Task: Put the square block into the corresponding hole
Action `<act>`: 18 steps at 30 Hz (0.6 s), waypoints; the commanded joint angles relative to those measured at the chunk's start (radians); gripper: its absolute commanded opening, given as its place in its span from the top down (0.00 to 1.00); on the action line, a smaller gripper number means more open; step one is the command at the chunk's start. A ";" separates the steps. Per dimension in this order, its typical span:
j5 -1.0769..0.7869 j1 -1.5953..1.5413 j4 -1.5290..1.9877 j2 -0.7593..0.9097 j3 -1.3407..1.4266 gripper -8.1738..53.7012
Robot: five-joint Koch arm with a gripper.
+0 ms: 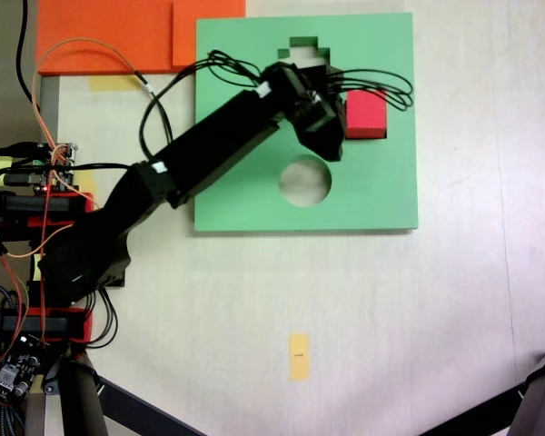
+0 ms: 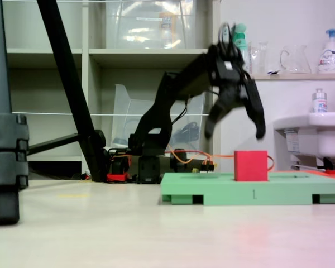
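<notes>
Square block sits on the green board below the end effector (jaws spread apart).

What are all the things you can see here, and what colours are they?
square block: one, red, standing on top of the board.
green foam board: one, green, on the table.
round hole: one, in the board.
stepped hole: one, near the board's top edge in a fixed view.
orange slabs: two, orange, top left.
yellow tags: several, on the table.
arm: one, black.
gripper: one, black, open above the block.
</notes>
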 commanded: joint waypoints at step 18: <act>-0.802 0.741 -0.003 0.692 0.318 0.19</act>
